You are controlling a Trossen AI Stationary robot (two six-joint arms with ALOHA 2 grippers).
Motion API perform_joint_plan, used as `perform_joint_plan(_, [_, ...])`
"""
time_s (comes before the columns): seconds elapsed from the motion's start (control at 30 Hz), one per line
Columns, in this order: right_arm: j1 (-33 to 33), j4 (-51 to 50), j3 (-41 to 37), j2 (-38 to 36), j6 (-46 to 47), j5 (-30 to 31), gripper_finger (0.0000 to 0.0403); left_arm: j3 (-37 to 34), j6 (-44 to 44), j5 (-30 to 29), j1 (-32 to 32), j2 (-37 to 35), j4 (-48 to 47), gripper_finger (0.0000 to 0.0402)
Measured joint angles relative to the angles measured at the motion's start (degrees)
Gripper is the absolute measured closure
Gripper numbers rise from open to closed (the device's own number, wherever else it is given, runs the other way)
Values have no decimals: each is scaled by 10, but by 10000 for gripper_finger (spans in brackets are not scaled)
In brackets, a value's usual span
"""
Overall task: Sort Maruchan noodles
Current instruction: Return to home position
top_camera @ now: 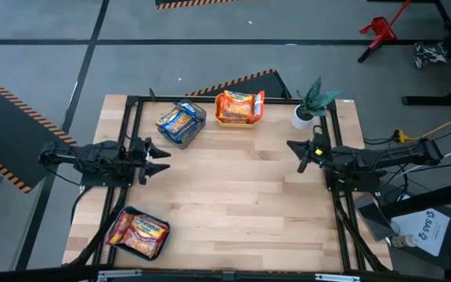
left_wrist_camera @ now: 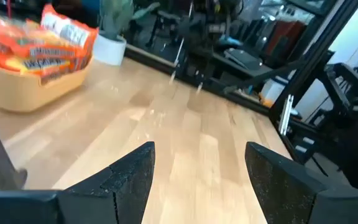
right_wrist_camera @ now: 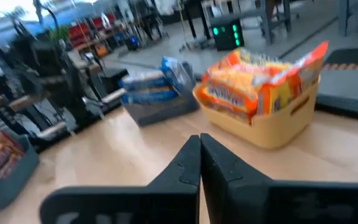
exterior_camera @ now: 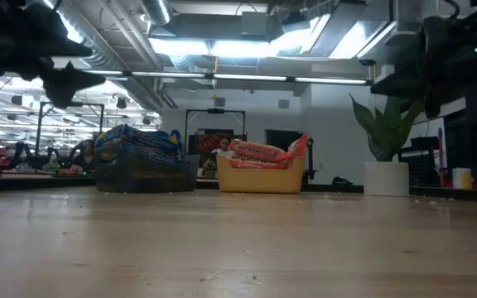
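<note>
The Maruchan noodles lie in three bins. Blue packets (top_camera: 180, 121) fill a grey bin at the far left, orange packets (top_camera: 239, 105) fill a yellow-orange bin (top_camera: 239, 120) at the far middle, and red-pink packets (top_camera: 138, 232) lie in a dark teal bin at the near left corner. My left gripper (top_camera: 160, 158) hovers open above the table's left side, holding nothing. My right gripper (top_camera: 298, 154) hovers at the right side, shut and empty. In the right wrist view the orange packets (right_wrist_camera: 253, 87) and blue packets (right_wrist_camera: 151, 87) show beyond the shut fingers (right_wrist_camera: 199, 163).
A potted plant in a white pot (top_camera: 304, 116) stands at the far right corner, close to my right gripper. A black metal frame (top_camera: 131, 110) borders the table's sides. Bare wood (top_camera: 241, 196) stretches across the middle and near part of the table.
</note>
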Motion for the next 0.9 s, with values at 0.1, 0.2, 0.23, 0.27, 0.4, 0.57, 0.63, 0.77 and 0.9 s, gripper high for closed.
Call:
perform_joint_plan(0.1, [0, -7, 1, -46, -16, 6, 403, -1, -15, -4, 0, 0, -5, 157])
perform_joint_plan(0.2, [0, -31, -5, -87, -16, 23, 403, -1, -16, -18, 0, 0, -9, 157])
perform_joint_plan(0.23, [0, -42, -12, -100, -17, 27, 403, -1, -16, -26, 0, 0, -9, 157])
perform_joint_plan(0.27, [0, -51, -22, -111, -17, 30, 403, -1, -16, -36, 0, 0, -9, 157])
perform_joint_plan(0.4, [0, -41, -69, -152, -5, 31, 403, -29, -17, -61, 0, 1, 21, 157])
perform_joint_plan(0.57, [0, -13, -77, -153, -57, 20, 403, -40, 28, -77, 0, 11, 67, 157])
perform_joint_plan(0.63, [0, -20, -77, -154, -66, 19, 403, -40, 33, -107, 0, 10, 68, 157])
perform_joint_plan(0.77, [0, -21, -77, -141, -80, 19, 403, -40, 34, -144, 0, 11, 70, 157])
perform_joint_plan(0.9, [0, -22, -77, -137, -73, 0, 403, -40, 34, -144, 0, 9, 70, 157])
